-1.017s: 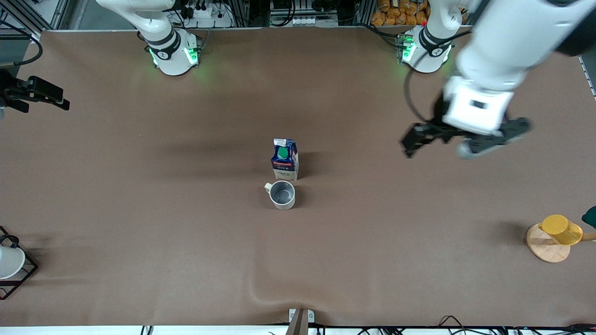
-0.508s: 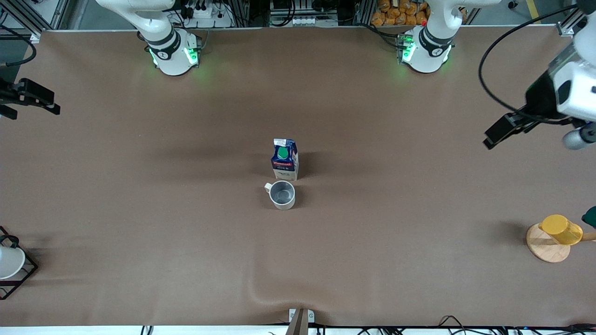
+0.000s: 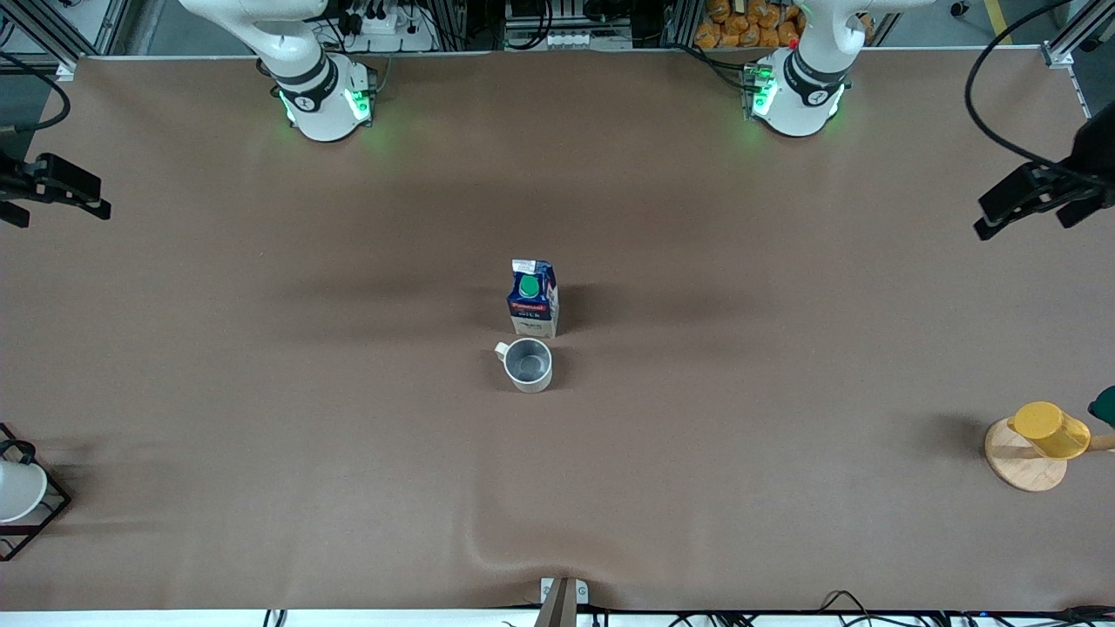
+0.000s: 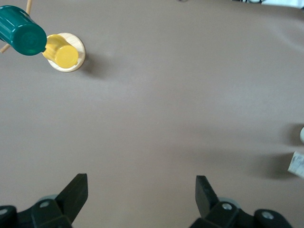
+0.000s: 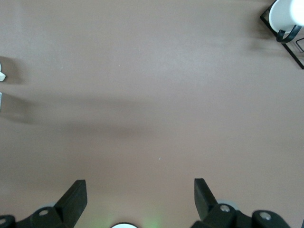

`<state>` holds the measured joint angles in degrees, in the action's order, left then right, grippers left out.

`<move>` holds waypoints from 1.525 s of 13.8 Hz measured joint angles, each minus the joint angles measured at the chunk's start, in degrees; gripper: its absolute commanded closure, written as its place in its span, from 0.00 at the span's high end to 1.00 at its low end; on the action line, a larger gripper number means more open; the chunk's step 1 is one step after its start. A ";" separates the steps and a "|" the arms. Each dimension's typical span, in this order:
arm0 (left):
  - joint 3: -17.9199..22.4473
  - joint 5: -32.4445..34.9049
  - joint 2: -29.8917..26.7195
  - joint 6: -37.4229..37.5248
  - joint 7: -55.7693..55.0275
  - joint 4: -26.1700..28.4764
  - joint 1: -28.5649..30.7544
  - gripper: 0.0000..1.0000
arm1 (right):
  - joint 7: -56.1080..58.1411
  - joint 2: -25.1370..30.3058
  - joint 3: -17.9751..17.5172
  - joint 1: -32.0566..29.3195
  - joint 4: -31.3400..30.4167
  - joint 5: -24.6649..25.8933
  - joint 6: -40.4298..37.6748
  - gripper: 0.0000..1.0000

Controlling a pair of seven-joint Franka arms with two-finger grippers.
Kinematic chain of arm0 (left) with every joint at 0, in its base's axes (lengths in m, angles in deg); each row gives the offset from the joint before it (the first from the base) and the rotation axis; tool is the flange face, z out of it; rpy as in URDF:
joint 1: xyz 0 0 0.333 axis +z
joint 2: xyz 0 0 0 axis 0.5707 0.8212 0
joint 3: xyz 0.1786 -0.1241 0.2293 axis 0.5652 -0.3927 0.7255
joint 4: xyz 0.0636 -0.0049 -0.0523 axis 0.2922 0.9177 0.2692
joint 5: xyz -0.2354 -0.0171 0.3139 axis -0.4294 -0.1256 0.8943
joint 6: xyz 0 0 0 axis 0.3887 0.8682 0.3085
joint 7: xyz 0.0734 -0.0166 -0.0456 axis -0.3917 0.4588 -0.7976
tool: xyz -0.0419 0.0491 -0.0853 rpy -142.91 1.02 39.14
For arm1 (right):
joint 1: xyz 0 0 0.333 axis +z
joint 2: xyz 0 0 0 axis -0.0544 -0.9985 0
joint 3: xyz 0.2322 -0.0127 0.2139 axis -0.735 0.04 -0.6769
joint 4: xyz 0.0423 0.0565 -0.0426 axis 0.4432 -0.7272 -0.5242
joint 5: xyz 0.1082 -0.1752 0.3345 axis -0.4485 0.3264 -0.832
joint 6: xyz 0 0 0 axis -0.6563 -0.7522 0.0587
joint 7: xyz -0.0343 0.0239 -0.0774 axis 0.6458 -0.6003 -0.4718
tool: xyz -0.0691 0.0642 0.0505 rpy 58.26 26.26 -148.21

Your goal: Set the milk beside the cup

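Front view shows me the milk [image 3: 532,300] upright mid-desk just beside the cup [image 3: 528,364], so placement looks done; left hand [image 4: 141,197] and right hand [image 5: 140,197] hang wide, empty, over opposite desk ends.

Being counted on the table [image 3: 261,392]: one milk carton [image 3: 532,298]; three cups, namely one off-white mug [image 3: 527,364], one yellow cup [image 3: 1050,428], one white cup [image 3: 17,489]; one wooden disc [image 3: 1021,461]; one wire rack [image 3: 42,515]; one green cylinder [image 4: 21,31].
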<state>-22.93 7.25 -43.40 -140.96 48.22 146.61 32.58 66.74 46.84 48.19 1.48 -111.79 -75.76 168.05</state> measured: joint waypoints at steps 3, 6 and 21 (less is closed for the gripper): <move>0.30 0.00 -0.48 1.64 1.09 0.00 -0.07 1.00 | -0.01 -0.43 0.05 0.00 0.16 0.10 0.13 1.00; 0.30 0.00 -0.76 1.78 1.78 0.00 -0.08 1.00 | -0.01 -0.43 0.08 0.00 0.26 0.12 0.13 1.00; -0.61 -0.01 -0.94 4.26 2.07 -0.05 -3.07 1.00 | -0.01 -1.72 -0.12 0.81 0.31 0.13 0.22 1.00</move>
